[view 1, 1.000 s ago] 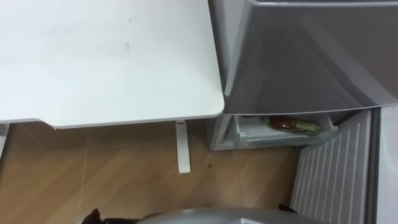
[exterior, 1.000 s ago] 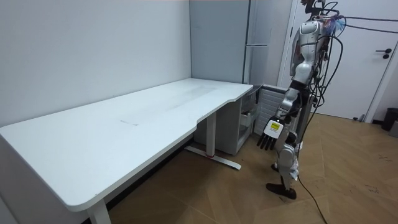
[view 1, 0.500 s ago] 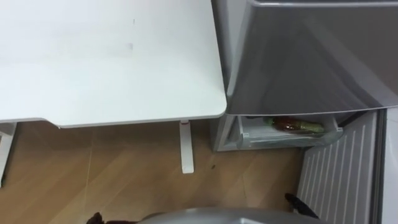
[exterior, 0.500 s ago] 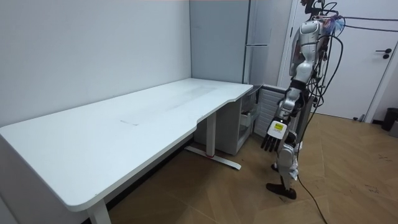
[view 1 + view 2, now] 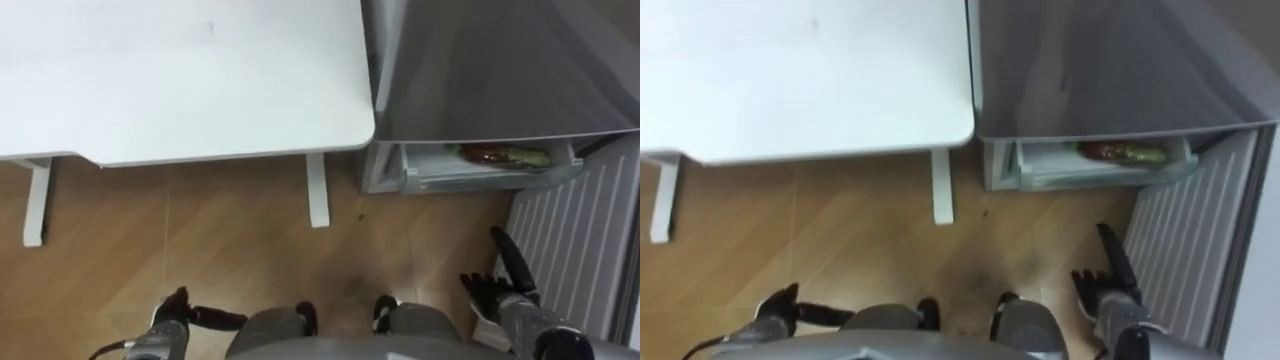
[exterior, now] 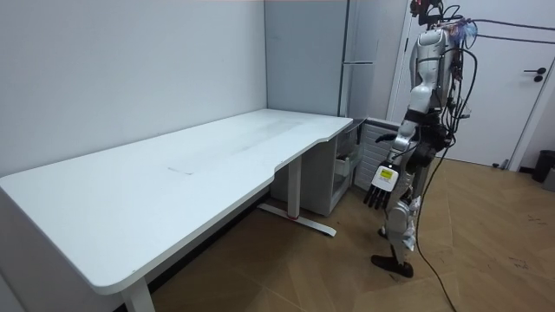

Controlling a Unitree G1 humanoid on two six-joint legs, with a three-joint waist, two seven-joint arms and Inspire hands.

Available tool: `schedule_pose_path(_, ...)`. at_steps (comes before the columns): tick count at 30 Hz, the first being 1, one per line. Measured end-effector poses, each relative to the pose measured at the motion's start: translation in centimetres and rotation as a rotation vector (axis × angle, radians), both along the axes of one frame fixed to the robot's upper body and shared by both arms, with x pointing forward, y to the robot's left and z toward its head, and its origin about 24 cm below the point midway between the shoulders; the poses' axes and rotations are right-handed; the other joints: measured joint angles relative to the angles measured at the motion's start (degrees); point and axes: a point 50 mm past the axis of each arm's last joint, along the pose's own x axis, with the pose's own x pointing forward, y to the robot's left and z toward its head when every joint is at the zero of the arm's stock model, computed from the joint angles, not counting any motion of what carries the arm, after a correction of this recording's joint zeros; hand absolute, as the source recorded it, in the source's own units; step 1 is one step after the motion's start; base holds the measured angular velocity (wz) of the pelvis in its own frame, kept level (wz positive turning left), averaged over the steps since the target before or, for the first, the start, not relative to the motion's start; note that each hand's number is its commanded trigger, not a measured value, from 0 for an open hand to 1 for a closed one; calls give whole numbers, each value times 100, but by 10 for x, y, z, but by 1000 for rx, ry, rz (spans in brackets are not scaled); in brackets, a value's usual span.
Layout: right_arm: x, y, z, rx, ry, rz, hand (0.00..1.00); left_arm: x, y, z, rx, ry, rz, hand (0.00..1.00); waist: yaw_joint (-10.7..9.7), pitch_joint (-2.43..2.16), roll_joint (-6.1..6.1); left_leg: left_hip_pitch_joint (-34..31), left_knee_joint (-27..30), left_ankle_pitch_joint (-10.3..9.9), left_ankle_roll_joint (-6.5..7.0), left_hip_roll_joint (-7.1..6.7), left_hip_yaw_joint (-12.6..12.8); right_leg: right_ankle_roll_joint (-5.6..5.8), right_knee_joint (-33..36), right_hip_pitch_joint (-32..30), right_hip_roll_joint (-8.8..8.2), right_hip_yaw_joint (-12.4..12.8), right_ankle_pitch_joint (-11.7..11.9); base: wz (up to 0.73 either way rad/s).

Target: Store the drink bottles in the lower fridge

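The lower compartment of the grey fridge (image 5: 500,70) stands open, and its pale drawer (image 5: 470,181) shows under the front edge of the upper part. In the drawer lies one drink bottle (image 5: 500,155) on its side, with a dark red and green wrap. It is the one drink I can see, and I cannot tell if the drawer holds anything else. The lower fridge door (image 5: 570,230) is swung out to the robot's right, its ribbed inner side turned to the floor space.

The white desk (image 5: 180,80) stands just beside the fridge on the left. Its rounded corner comes close to the fridge wall, and a white desk leg (image 5: 317,190) stands below that corner. The bare wooden floor (image 5: 230,240) between the desk, the fridge and the robot gives wide room.

The right hand (image 5: 500,285) hangs low near the open door, fingers straight and spread, holding nothing. The left hand (image 6: 380,184) hangs at the robot's side, fingers straight down and empty.
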Motion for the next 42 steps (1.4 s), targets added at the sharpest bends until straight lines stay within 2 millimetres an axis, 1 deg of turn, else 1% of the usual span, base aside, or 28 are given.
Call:
schedule_pose_path(1, 12, 0, 5, 1, -33, -4, 0, 6, 2, 2, 3, -17, -7, 0, 3, 10, -11, -305, 266, -57, 10, -24, 1, -12, 331, -339, -55, 17, -100, 10)
schedule_pose_path(2, 19, -2, 8, -4, -50, -2, 0, 12, 6, 4, 17, -31, -17, 0, 17, 26, -28, -644, 582, -122, 2, -37, -11, -20, 622, -684, -83, 62, -198, 13)
schedule_pose_path(3, 23, -4, 10, -11, -55, 0, 0, 14, 10, 6, 30, -33, -25, 0, 42, 27, -19, -917, 822, -146, -2, -49, -40, -40, 852, -933, -116, 49, -238, 11)
schedule_pose_path(4, 24, -6, 11, -17, -58, 1, 0, 15, 12, 7, 35, -34, -27, 0, 63, 28, -16, -1056, 924, -156, -2, -62, -46, -46, 976, -1073, -137, 56, -259, 7)
schedule_pose_path(5, 28, -13, 15, -35, -70, 1, 0, 18, 13, 8, 44, -35, -45, 0, 138, 34, 3, -1347, 1161, -214, -3, -63, -41, -51, 1224, -1365, -157, 82, -298, 0)
schedule_pose_path(6, 30, -16, 17, -43, -76, -1, 0, 21, 14, 9, 48, -40, -55, 0, 162, 36, 8, -1493, 1294, -251, -6, -65, -38, -43, 1355, -1513, -167, 98, -324, -4)
schedule_pose_path(7, 34, -22, 20, -52, -97, -19, 0, 21, 15, 9, 57, -32, -70, 0, 257, 38, 9, -1769, 1511, -298, -29, -69, -23, -27, 1567, -1798, -179, 137, -362, -4)
schedule_pose_path(8, 40, -28, 26, -63, -123, -32, 0, 23, 17, 10, 68, -27, -87, 0, 320, 37, 5, -2062, 1709, -311, -24, -70, -4, -55, 1766, -2099, -201, 161, -387, 0)
schedule_pose_path(9, 49, -34, 32, -75, -153, -42, 0, 27, 19, 12, 82, -32, -103, 0, 325, 42, -1, -2360, 1887, -321, -7, -93, 4, -61, 1963, -2398, -239, 185, -393, 0)
schedule_pose_path(10, 54, -38, 36, -84, -168, -45, 0, 29, 20, 13, 89, -34, -111, 0, 349, 42, -2, -2507, 1974, -329, 6, -100, 7, -63, 2053, -2554, -233, 221, -393, -3)
schedule_pose_path(12, 65, -50, 48, -116, -209, -75, 0, 35, 22, 15, 119, -32, -135, 0, 493, 72, -54, -2981, 2337, -340, 20, -108, 54, -89, 2433, -3063, -249, 316, -406, -7)
schedule_pose_path(14, 71, -56, 54, -138, -224, -73, 0, 38, 20, 16, 128, -33, -155, 0, 551, 82, -71, -3286, 2622, -388, 28, -94, 42, -126, 2683, -3347, -256, 315, -431, 4)
schedule_pose_path(15, 79, -58, 60, -144, -245, -71, 0, 40, 20, 16, 133, -35, -168, 0, 570, 84, -94, -3501, 2800, -408, 24, -97, 34, -146, 2868, -3551, -291, 315, -471, 10)
schedule_pose_path(18, 92, -64, 72, -170, -294, -64, 0, 46, 17, 17, 137, -46, -189, 0, 570, 85, -98, -3913, 3150, -460, 16, -93, 4, -181, 3192, -3917, -339, 296, -539, 13)
schedule_pose_path(19, 97, -67, 77, -191, -312, -56, 0, 52, 15, 19, 137, -59, -195, 0, 567, 86, -113, -4095, 3331, -478, 16, -97, -14, -192, 3368, -4085, -344, 302, -577, 10)
schedule_pose_path(21, 108, -71, 89, -218, -357, -35, 0, 56, 14, 21, 140, -69, -211, 0, 578, 80, -147, -4431, 3645, -555, 12, -92, -18, -204, 3663, -4404, -340, 336, -633, 7)
schedule_pose_path(22, 112, -72, 92, -224, -375, -31, 0, 57, 14, 21, 140, -74, -212, 0, 582, 82, -155, -4504, 3700, -563, 16, -91, -19, -209, 3712, -4472, -341, 339, -637, 0)
schedule_pose_path(24, 125, -73, 105, -257, -439, 13, 0, 62, 12, 23, 138, -89, -221, 0, 583, 76, -184, -4751, 3862, -568, 20, -89, -17, -210, 3856, -4711, -341, 356, -638, 0)
schedule_pose_path(25, 127, -73, 107, -263, -453, 21, 0, 63, 12, 23, 139, -93, -227, 0, 575, 78, -197, -4799, 3896, -568, 20, -93, -16, -210, 3890, -4759, -345, 361, -638, 0)
schedule_pose_path(27, 136, -73, 117, -287, -501, 55, 0, 68, 14, 27, 155, -115, -258, 0, 576, 65, -259, -5040, 4140, -621, 27, -96, -12, -213, 4133, -4999, -365, 385, -702, 4)
schedule_pose_path(28, 139, -73, 120, -291, -514, 59, 0, 70, 15, 28, 158, -120, -263, 0, 578, 64, -262, -5097, 4216, -647, 28, -96, -16, -218, 4202, -5048, -369, 383, -714, 5)
schedule_pose_path(30, 146, -75, 130, -299, -569, 55, 0, 73, 15, 30, 164, -134, -266, 0, 581, 64, -268, -5300, 4488, -736, 49, -104, -16, -214, 4475, -5226, -451, 374, -819, 10)
schedule_pose_path(32, 152, -75, 137, -303, -604, 50, 0, 75, 15, 31, 149, -149, -242, 0, 590, 63, -267, -5415, 4599, -763, 63, -105, -15, -206, 4589, -5320, -478, 362, -866, 12)
schedule_pose_path(34, 158, -74, 144, -307, -638, 50, 0, 75, 14, 31, 135, -156, -226, 0, 593, 63, -268, -5501, 4652, -768, 72, -110, -12, -203, 4652, -5388, -541, 340, -891, 12)
schedule_pose_path(36, 167, -71, 154, -319, -689, 67, 0, 73, 14, 31, 117, -159, -203, 0, 605, 63, -268, -5607, 4708, -773, 79, -115, -11, -195, 4718, -5475, -577, 316, -926, 12)
schedule_pose_path(38, 168, -71, 155, -322, -697, 69, 0, 69, 16, 30, 108, -155, -180, 0, 580, 64, -274, -5656, 4754, -785, 99, -120, -11, -195, 4777, -5496, -663, 272, -975, 14)
schedule_pose_path(39, 167, -71, 154, -323, -697, 71, 0, 66, 18, 29, 107, -146, -178, 0, 546, 69, -282, -5675, 4792, -793, 114, -125, 0, -182, 4829, -5511, -680, 275, -1014, 11)
schedule_pose_path(42, 168, -71, 156, -334, -698, 86, 0, 63, 21, 29, 108, -145, -181, 0, 553, 69, -291, -5757, 4894, -841, 141, -126, 4, -171, 4916, -5598, -698, 290, -1045, -4)
